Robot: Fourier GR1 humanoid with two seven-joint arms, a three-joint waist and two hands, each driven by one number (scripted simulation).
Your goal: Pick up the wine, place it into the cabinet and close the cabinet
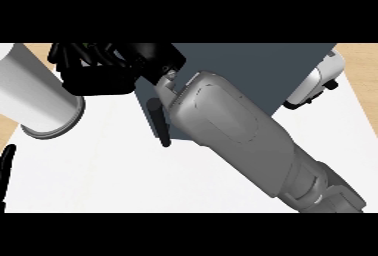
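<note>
At the lower right edge of the head view, the right forearm (244, 135) enters and runs diagonally up and to the left across the white counter (103, 170), covering much of the middle of the view. Against the left edge, a narrow black strip (7, 165) is cut off by the border, and it cannot be told what it belongs to. Farther up, a short black handle (159, 122) stands upright just left of the forearm, at the lower left corner of the dark grey cabinet (258, 65). The forearm crosses the cabinet's lower left part, so it cannot be determined whether the door is open or closed. Left of the handle, a large white cylinder (37, 95) stands upright, with its rimmed end down and its top cut off by the upper left of the view. At the end of the forearm, the right hand (111, 67) appears as a black mass at the cabinet's upper left corner, between the cylinder and the cabinet face. Its outline merges into one dark shape, so it cannot be told whether it is spread or closed, or whether it holds anything. The wine cannot be made out anywhere, and its position is undetermined. At the far right, a white appliance (317, 82) shows partly from behind the cabinet's right side.
</note>
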